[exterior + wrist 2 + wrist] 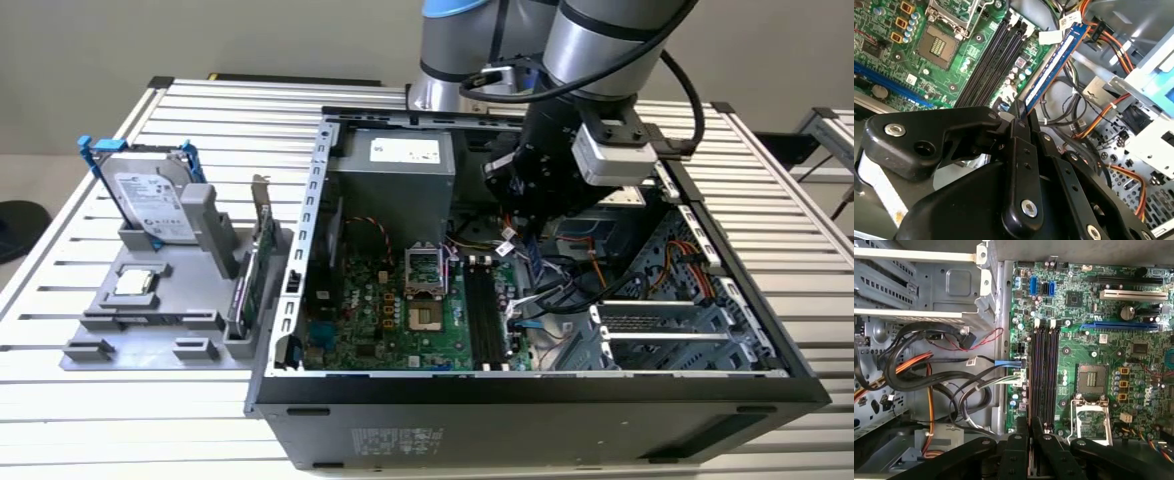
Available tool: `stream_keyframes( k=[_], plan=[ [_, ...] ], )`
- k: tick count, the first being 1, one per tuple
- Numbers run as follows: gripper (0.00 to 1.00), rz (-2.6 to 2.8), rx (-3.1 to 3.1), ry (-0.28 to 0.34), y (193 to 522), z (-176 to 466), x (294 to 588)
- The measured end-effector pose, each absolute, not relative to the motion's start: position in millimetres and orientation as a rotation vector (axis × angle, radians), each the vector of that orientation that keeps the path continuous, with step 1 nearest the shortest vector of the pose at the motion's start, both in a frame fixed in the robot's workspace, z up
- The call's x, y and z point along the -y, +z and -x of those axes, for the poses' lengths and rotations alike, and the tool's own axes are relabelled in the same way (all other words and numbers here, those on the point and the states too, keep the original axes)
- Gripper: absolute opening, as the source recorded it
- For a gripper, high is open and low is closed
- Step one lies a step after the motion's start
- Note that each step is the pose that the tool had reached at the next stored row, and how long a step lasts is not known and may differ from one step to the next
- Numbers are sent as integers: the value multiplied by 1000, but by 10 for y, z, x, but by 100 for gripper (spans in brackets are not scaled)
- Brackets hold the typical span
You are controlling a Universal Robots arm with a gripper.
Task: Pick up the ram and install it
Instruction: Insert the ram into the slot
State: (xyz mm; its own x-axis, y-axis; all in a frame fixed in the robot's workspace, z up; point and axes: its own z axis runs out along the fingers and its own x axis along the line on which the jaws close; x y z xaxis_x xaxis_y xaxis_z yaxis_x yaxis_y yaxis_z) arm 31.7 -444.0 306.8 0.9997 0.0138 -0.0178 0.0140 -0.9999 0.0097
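I have the ram (1054, 67) pinched edge-on in my closed gripper (1021, 117), hanging above the memory slots (1045, 375). It looks light, stiff and fragile; the short end suits gripping.

A robotics lab bench: slatted aluminium table (747, 180), open computer case (534, 400), grey parts fixture (147, 330).

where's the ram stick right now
The ram is clamped in the gripper, above the open computer case, beside the motherboard's black memory slots.
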Motion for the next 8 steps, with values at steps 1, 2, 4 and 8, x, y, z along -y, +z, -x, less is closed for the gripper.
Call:
stream_keyframes(
  k=[1,2,4,8],
  plan=[
    [0,-3132,-22,-28,3061,-317,4446],
    [0,-3132,-22,-28,3051,-315,4447],
    [0,-3131,-22,-28,3037,-310,4448],
    [0,-3131,-22,-28,3037,-310,4448]
  ],
)
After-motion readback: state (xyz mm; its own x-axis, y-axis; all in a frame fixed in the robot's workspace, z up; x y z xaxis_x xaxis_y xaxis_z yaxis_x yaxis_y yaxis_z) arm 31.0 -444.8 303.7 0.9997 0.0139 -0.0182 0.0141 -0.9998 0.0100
